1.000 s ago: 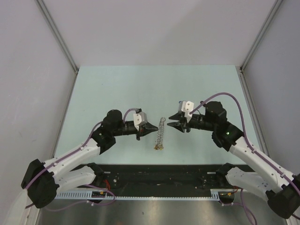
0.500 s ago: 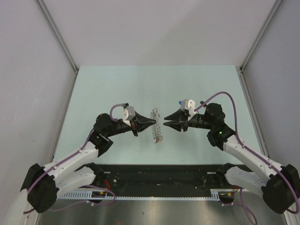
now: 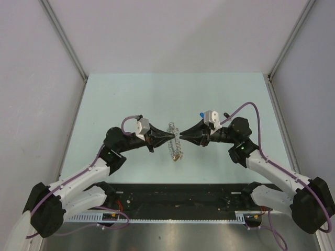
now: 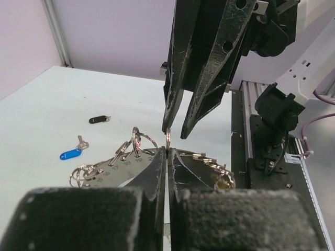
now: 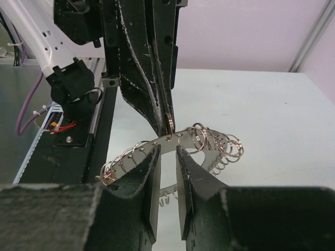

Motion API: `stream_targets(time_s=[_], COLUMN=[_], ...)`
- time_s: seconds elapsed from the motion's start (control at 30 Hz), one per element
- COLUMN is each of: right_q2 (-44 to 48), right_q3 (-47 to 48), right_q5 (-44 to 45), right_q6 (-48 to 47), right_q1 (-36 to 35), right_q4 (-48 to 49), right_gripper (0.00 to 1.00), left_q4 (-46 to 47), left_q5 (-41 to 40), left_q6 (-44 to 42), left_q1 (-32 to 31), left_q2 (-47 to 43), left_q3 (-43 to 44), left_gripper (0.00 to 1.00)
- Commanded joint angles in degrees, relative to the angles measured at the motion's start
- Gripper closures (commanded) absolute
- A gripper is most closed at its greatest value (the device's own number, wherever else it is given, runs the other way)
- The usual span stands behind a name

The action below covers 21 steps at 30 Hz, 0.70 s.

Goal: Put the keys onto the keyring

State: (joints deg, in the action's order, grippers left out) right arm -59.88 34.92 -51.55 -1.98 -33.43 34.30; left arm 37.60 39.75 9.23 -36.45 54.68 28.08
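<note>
Pinching keyring loop: left gripper, clamped shut, 9 o'clock. Right gripper, 3 o'clock, jaws slightly parted, contact unclear. Blue key, black key beyond, small.

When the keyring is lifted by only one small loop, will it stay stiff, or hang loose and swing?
The keyring probably sags and swings, since the left gripper pinches just one small loop that looks free to pivot. Its flat band holds its curve, so it seems springy, not limp. The thin shiny wire may slip.
</note>
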Motion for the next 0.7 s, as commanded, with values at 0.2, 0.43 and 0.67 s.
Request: stream_targets(time_s=[0.2, 0.43, 0.67], right_q2=[-2.5, -3.2, -4.2], right_q3=[0.0, 0.0, 0.0], right_q5=[-1.6, -1.5, -2.8], right_q6=[3.5, 4.2, 5.2], right_q1=[-0.9, -1.4, -1.7], right_q4=[8.1, 9.3, 11.2], right_gripper=[0.8, 0.8, 0.8], left_q4=[5.5, 5.9, 6.0], left_q5=[2.0, 2.6, 2.7], left_q6=[1.6, 1.8, 2.0], left_q1=[0.3, 0.3, 0.2], left_q2=[-0.9, -0.8, -0.9], left_q3=[0.2, 0.3, 0.3], left_gripper=[1.0, 1.0, 1.0])
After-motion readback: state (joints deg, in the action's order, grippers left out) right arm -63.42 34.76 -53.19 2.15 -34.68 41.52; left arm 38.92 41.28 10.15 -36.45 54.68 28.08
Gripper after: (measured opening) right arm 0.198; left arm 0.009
